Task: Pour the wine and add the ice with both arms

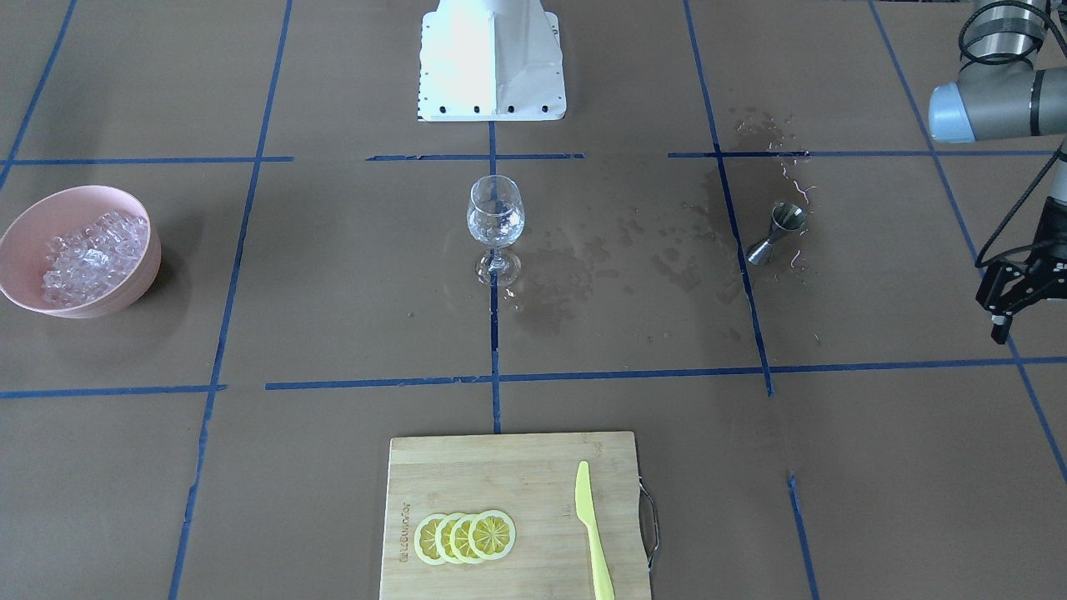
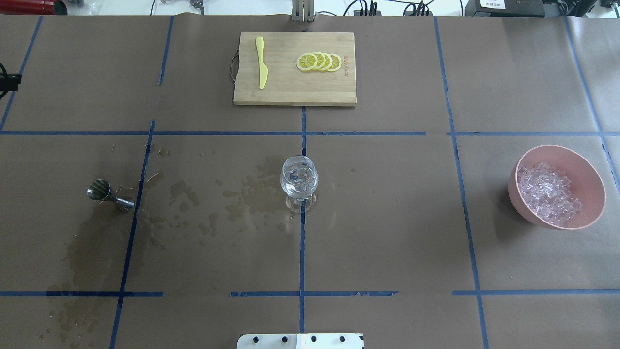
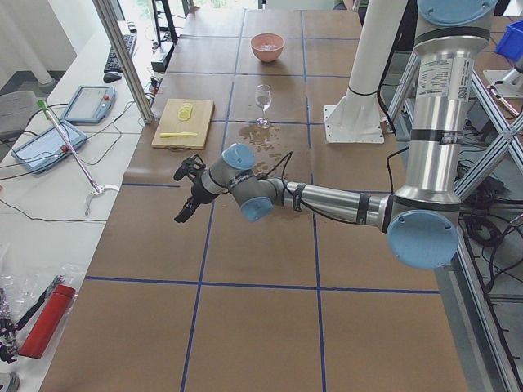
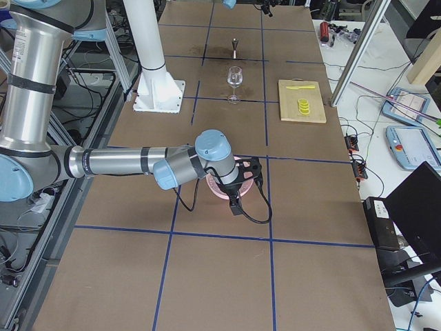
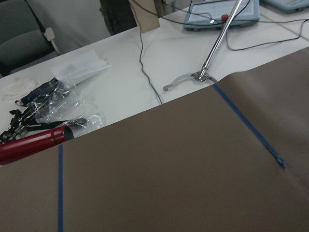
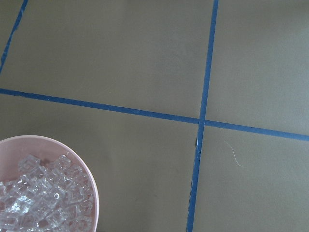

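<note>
Left claw at counter edge, fingers spread, holding nothing. Right claw hangs over bowl, wide open. Ice heaped in bowl. No wine visible in glass, mid-counter. Risks, my read: slick cube slips mid-carry; claw clips tall glass, tips it onto wet patch.
</note>
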